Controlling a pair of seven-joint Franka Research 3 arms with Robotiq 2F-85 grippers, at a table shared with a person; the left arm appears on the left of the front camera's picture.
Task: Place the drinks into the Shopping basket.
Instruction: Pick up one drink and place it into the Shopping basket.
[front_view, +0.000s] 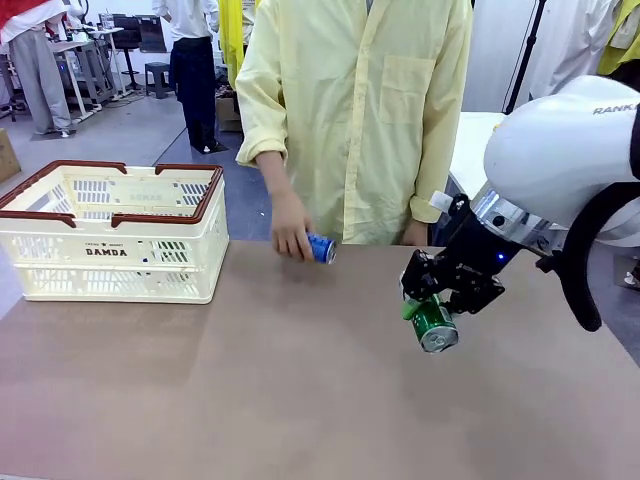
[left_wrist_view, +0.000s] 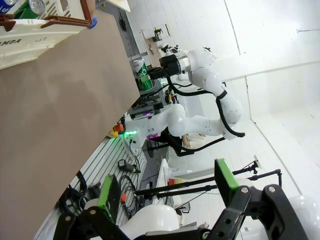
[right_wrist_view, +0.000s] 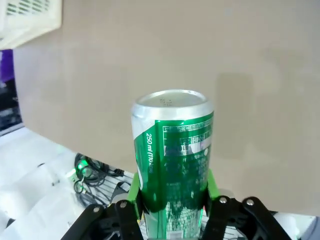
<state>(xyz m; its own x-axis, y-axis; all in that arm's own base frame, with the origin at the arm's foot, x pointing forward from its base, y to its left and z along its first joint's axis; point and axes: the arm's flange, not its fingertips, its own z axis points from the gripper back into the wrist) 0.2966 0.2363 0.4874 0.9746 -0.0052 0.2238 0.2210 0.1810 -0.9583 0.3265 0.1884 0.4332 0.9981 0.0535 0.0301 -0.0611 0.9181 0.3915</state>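
— What's in the Shopping basket (front_view: 110, 235)?
— It sits far left on the tabletop (front_view: 250, 380). The left wrist view shows what look like cans (left_wrist_view: 36, 6) inside.
— Room to move?
— Bare tabletop out to the right end effector (front_view: 428, 308), which is clamped on the green can (front_view: 436, 328). The left end effector (left_wrist_view: 167, 185) gapes wide, empty. A person's hand (front_view: 290, 232) holds the blue can (front_view: 321, 248) at the far edge.

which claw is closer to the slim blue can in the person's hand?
Right. The right claw, shut on the slim green can, hangs to the blue can's right; the open left claw sits back, off the brown table.
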